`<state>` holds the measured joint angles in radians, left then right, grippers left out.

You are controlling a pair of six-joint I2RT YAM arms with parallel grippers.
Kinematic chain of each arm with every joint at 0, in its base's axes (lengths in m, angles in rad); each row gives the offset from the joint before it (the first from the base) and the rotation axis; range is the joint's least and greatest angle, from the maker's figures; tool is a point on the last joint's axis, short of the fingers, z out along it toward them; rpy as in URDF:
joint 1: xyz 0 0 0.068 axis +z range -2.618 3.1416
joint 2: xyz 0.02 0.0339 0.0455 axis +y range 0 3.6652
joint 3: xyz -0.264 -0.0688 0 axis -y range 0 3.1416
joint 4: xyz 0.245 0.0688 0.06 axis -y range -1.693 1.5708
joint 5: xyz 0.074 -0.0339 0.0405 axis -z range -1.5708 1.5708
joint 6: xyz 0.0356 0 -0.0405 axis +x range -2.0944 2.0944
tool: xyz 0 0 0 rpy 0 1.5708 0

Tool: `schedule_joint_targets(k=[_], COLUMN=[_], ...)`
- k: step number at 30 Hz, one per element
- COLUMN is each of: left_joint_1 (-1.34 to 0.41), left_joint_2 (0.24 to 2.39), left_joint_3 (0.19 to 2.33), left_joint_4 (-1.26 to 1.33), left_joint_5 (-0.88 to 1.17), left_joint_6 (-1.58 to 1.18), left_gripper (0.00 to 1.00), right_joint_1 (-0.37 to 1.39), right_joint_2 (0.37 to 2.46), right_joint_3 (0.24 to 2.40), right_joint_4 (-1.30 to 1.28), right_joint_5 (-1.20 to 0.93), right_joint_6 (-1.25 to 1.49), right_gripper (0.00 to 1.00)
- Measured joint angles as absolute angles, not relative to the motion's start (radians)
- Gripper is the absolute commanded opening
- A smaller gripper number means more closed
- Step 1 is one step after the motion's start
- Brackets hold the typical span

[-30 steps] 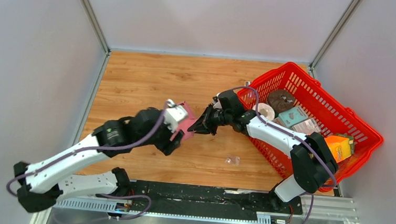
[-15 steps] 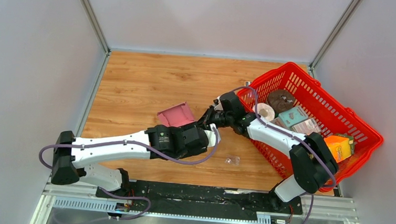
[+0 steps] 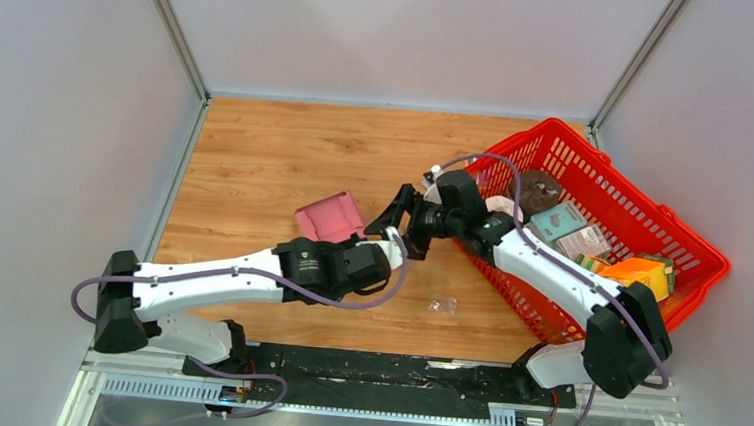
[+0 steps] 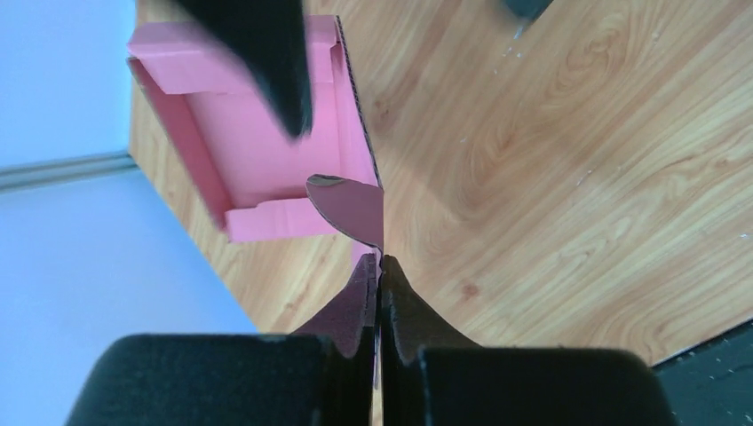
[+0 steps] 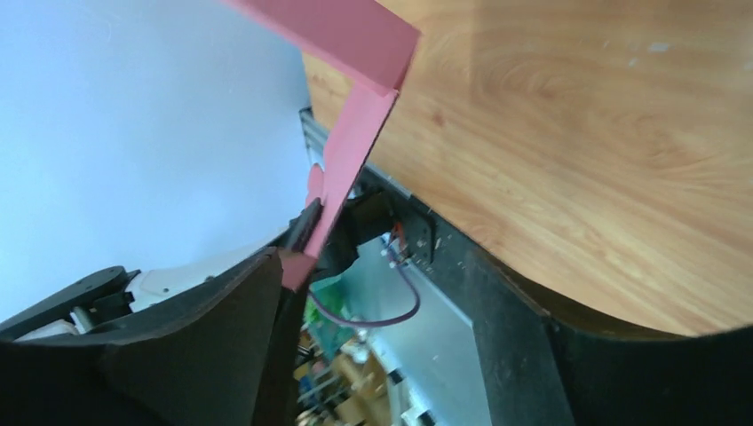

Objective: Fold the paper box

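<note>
The left arm reaches across the wooden table (image 3: 277, 146) from the near left. The paper box (image 3: 328, 217) is held up above the wood at about the table's middle, just beyond that arm's wrist, as an open pink tray with low walls turned up.

In the left wrist view the tray stretches up and to the left, away from the fingers, with its long axis roughly in line with them. A thin side flap with a rounded tab stands on edge and runs back from the tray's right side into the left gripper (image 4: 380, 266). That gripper's fingers are pressed together on the flap, so the left arm has the box.

The right gripper (image 3: 401, 218) hovers just beside the tray's right edge with its fingers spread wide and nothing held between them. From its own camera the pink strip comes down to one finger (image 5: 222, 337). I cannot tell whether it touches that finger or only passes in front of it.

The next fold likely depends on this flap, because the tray lies to the left of both grippers and the flap bridges the gap.

Further right sits a red basket (image 3: 645, 196) of goods.

Some things are hard to make out — a dark blur covers the tray's far end in the left wrist view, probably a right finger. From above, the pinch itself is hidden under the left wrist.
</note>
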<state>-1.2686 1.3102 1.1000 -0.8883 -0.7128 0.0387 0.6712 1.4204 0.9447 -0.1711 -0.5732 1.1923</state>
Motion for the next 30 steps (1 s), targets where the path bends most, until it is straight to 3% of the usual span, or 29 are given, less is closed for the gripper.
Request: schedule_joint_targets(k=[3,12,19,28,29,30], left_joint_1=[-1.214,-0.724,-0.489,-0.467,-0.467,-0.467], left_joint_2=[1.238,1.000,1.171,1.341,1.351,1.355], left_joint_3=[1.092,1.123,1.178,1.091,1.091,1.091], left_joint_4=[-0.912,-0.965,-1.032,-0.944,-0.932,-0.925], left_joint_5=[-0.651,-0.302,-0.032,0.084,0.088,0.091], left_joint_6=[-0.032,-0.602,-1.198,-1.660,-1.680,-1.689], left_gripper=[0.00,0.00,0.00,0.00,0.75,0.76], right_joint_1=[0.656,0.646,0.739,0.817,0.817,0.817], right_joint_2=[1.362,1.186,1.176,1.185,1.185,1.187], right_joint_3=[1.011,1.198,1.169,1.047,1.036,1.030], right_joint_4=[-0.317,-0.559,-0.608,-0.606,-0.605,-0.605], right_joint_5=[-0.491,-0.183,-0.103,-0.082,-0.081,-0.080], right_joint_6=[1.044,0.680,0.550,0.487,0.484,0.482], right_gripper=[0.87,0.90,0.92,0.92,0.92,0.92])
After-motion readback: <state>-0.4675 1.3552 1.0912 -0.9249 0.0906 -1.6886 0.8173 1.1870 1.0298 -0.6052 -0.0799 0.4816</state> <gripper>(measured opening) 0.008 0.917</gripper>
